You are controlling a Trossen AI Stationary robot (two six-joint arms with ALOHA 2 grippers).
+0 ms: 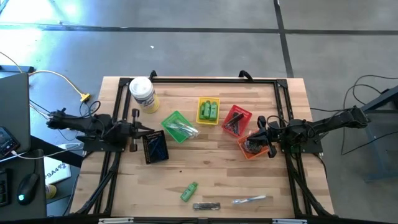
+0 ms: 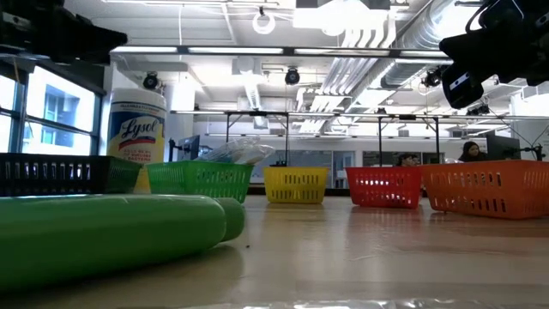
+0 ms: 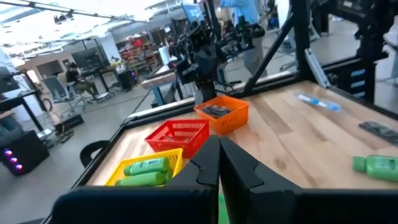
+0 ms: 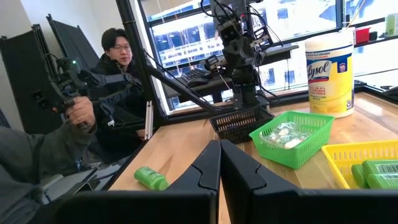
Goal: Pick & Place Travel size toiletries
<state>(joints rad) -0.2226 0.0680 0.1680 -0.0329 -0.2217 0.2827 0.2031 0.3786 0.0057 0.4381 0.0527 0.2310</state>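
The wooden desk [image 1: 211,180] fills most of the floor space here, with a black frame along its far and side edges. The two dark arms reach in from either side: the left claw [image 1: 149,131] sits pinched shut above the black mesh basket [image 1: 155,148], and the right claw [image 1: 257,124] is likewise closed with nothing in it, over the orange basket [image 1: 254,147]. A big Lysol wipes canister [image 1: 142,94] with a white lid lies near the far left corner. Across the middle runs a row of small mesh baskets: a green basket [image 1: 176,126] holding clear-wrapped silvery pieces [image 1: 184,129], a yellow basket [image 1: 208,111] with green bottles [image 1: 209,111] inside, a red basket [image 1: 236,120] with dark slim sticks, and the orange one with dark discs in it. Loose toiletries lie near the front edge, well apart from the baskets: a small green bottle [image 1: 189,192], a dark slim piece [image 1: 206,205] just beside it, and a clear-wrapped light item [image 1: 249,200] farther right. Beyond the left side of the desk a seated person [image 4: 118,56] shows in the right wrist view.
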